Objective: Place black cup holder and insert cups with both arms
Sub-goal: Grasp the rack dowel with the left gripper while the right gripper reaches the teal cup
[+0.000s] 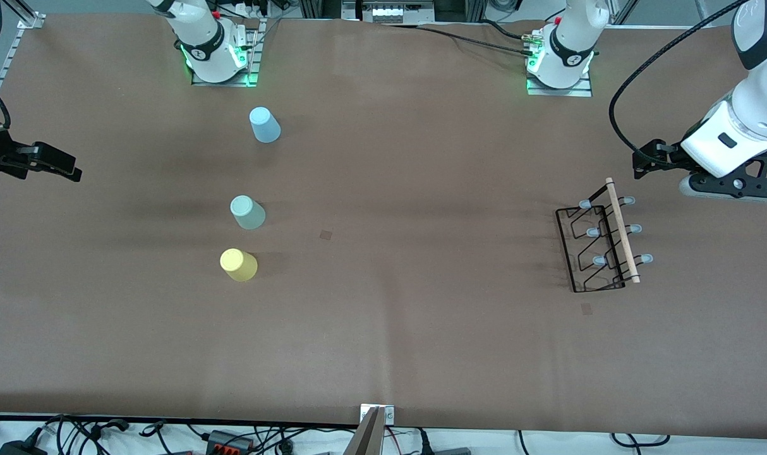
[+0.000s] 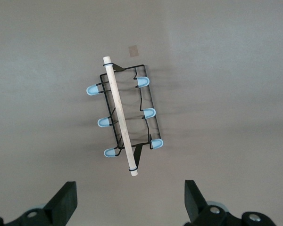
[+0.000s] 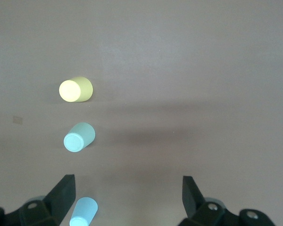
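The black cup holder [image 1: 601, 243] sits empty toward the left arm's end of the table; three cups [image 1: 248, 212] stand inverted toward the right arm's end. The left gripper [image 2: 129, 202] and right gripper [image 3: 127, 200] hover wide open, holding nothing.

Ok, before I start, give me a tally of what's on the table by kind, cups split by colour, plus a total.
Light blue cup: 1
Pale grey-green cup: 1
Yellow cup: 1
Black wire cup holder: 1
Total: 4, with 3 cups toward the right arm's end and the holder toward the left arm's end.
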